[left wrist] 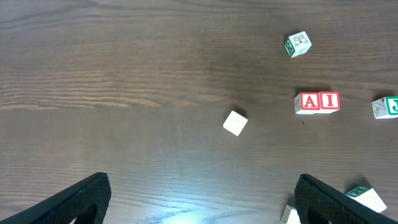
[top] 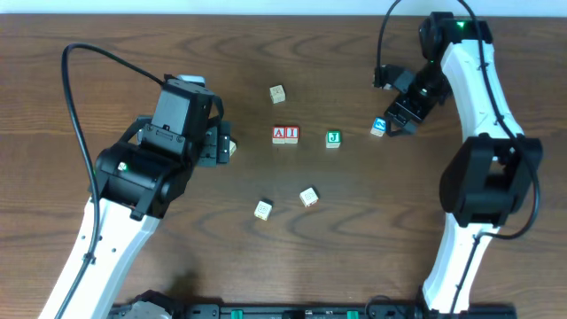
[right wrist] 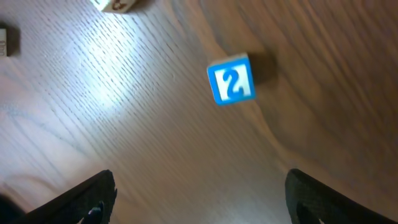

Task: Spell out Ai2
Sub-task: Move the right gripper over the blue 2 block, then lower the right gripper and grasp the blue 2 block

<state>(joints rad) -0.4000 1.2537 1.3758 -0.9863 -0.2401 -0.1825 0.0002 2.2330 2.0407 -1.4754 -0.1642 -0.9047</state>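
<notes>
Two spread-apart fingers [right wrist: 74, 199] of the right end effector [right wrist: 199, 180] are hovering near the blue-printed wooden 2 cube [right wrist: 231, 79], arguably risking a skewed pinch knocking it aside.

Even overhead light, blurred glary right-wrist view.

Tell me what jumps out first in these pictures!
Two red blocks reading A and I sit touching in the middle of the dark wooden table. A blue block with a 2 lies further right, just ahead of the right arm's open fingers, with a green J block between it and the red pair.
</notes>
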